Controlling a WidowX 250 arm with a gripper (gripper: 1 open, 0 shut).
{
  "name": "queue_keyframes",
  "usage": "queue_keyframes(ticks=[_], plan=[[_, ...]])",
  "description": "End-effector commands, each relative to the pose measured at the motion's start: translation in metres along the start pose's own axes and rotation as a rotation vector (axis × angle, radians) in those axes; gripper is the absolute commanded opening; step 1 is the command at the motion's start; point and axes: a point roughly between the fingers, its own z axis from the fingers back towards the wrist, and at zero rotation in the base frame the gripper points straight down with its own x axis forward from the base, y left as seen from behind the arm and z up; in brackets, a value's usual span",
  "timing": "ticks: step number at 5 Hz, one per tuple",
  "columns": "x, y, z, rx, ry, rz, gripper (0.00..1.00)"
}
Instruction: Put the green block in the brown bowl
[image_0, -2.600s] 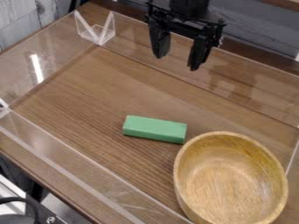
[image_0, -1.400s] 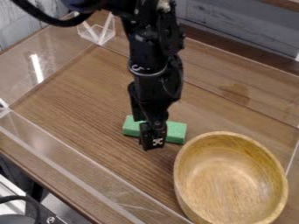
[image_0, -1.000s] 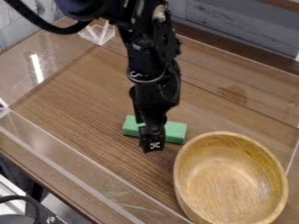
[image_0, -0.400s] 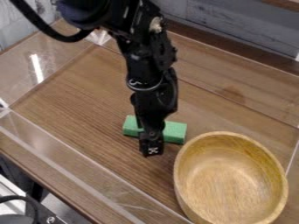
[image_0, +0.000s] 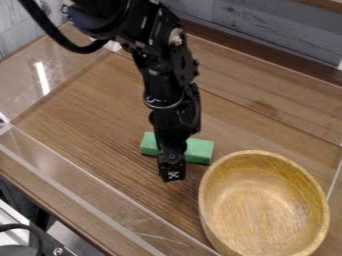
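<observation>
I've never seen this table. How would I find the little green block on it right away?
Start at the wooden table with clear plastic walls, and find the big round brown bowl at its near right. Just left of the bowl, under the black robot arm's open gripper, lies the green block. It is the only bright green thing there, small and flat.

Wood-grain worktop (image_0: 94, 115), brown, enclosed by low clear acrylic wall (image_0: 80, 215) along near and left edges. Small clear triangular stand (image_0: 110, 38) at far left. Grey surface beyond.
</observation>
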Motion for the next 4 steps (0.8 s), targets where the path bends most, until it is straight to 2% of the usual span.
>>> queue_keyframes(ticks=[1,4], plan=[[0.002,0.007,0.001,0.018,-0.022,0.013,1.0],[0.0,0.008,-0.013,-0.005,-0.028,0.029,1.0]])
